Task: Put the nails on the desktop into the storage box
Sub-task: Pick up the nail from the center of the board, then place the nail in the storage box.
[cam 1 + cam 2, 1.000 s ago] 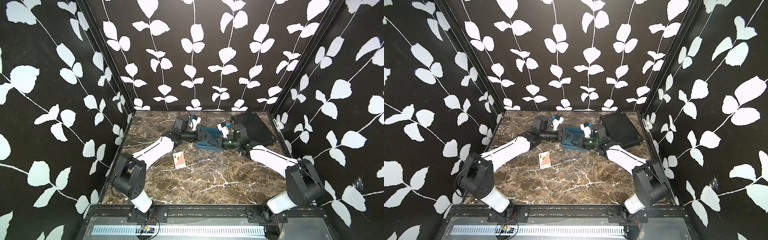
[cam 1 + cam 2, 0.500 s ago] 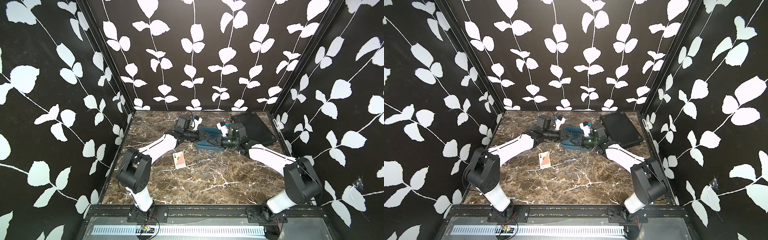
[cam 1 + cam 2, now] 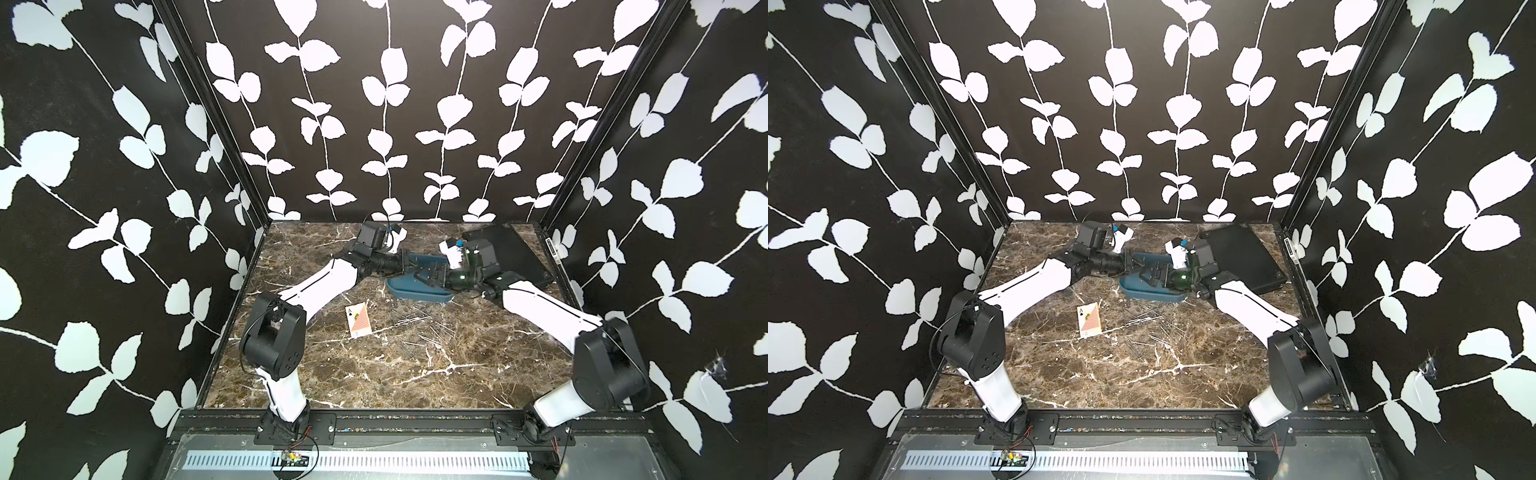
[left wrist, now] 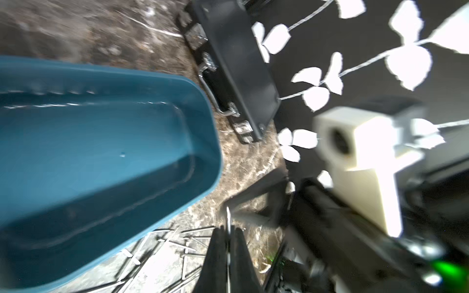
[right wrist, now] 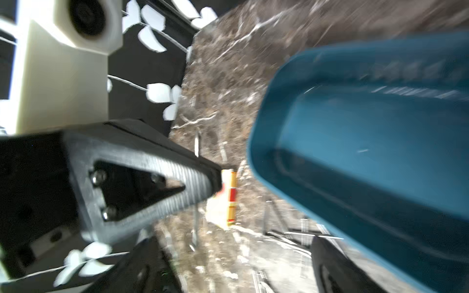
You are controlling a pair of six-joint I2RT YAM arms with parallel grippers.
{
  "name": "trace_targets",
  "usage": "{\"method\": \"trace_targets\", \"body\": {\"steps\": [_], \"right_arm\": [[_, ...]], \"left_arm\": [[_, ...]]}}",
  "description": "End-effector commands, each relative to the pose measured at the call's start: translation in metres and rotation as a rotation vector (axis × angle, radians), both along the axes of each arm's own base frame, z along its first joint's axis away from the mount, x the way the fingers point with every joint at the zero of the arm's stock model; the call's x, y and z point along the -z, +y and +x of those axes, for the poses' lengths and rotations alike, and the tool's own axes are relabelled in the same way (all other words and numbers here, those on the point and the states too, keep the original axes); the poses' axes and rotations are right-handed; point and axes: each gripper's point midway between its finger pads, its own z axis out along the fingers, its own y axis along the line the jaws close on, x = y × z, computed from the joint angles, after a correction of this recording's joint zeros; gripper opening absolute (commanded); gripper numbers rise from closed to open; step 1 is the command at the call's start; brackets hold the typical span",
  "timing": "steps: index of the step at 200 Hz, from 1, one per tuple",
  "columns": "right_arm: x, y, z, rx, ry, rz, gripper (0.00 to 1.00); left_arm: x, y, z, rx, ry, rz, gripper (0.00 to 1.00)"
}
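The left hand (image 4: 228, 229) is closed, pinching a single nail (image 4: 228, 218) high above the blue storage box (image 3: 419, 293), which sits toward the back of the marble table (image 3: 374, 382). The right hand (image 5: 234, 239) faces it, fingers spread wide and empty. More nails (image 3: 409, 320) lie scattered in front of the box, near a playing card (image 3: 358, 319).

A robot-lab test booth: walls (image 3: 386, 124) papered in black with white leaf vines box in a marble-patterned bench (image 3: 374, 386), and two white-and-black arms (image 3: 320, 286) are bolted to a metal rail (image 3: 415, 420) along its front edge.
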Motion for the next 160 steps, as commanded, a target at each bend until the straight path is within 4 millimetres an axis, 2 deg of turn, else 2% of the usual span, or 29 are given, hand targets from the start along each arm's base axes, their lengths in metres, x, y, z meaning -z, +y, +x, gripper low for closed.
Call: {"method": "trace_targets", "body": {"steps": [1, 20, 31, 36, 50, 81, 105, 160], "right_arm": [[-0.032, -0.052, -0.001, 0.085, -0.206, -0.276, 0.99], [-0.047, -0.085, -0.003, 0.220, -0.264, -0.346, 0.99], [-0.047, -0.107, -0.006, 0.338, -0.242, -0.351, 1.00], [-0.048, -0.111, -0.009, 0.351, -0.241, -0.330, 1.00], [-0.050, -0.106, -0.017, 0.295, -0.256, -0.251, 1.00], [-0.038, -0.114, -0.034, 0.264, -0.156, -0.334, 0.99], [-0.029, -0.120, -0.046, 0.272, -0.109, -0.352, 0.99], [-0.005, -0.118, -0.069, 0.329, 0.011, -0.236, 1.00]], "left_arm": [[0.028, 0.019, 0.008, -0.036, -0.014, 0.197, 0.00], [0.045, 0.021, 0.018, -0.038, -0.020, 0.269, 0.00], [0.054, 0.019, 0.023, -0.032, -0.018, 0.292, 0.00], [0.057, 0.019, 0.026, -0.032, -0.018, 0.301, 0.00], [0.067, 0.017, 0.032, -0.028, -0.012, 0.321, 0.00], [0.083, 0.013, 0.039, -0.012, 0.000, 0.356, 0.00], [0.096, 0.012, 0.041, -0.005, 0.014, 0.373, 0.00], [0.118, 0.010, 0.045, 0.030, 0.028, 0.414, 0.00]]}}
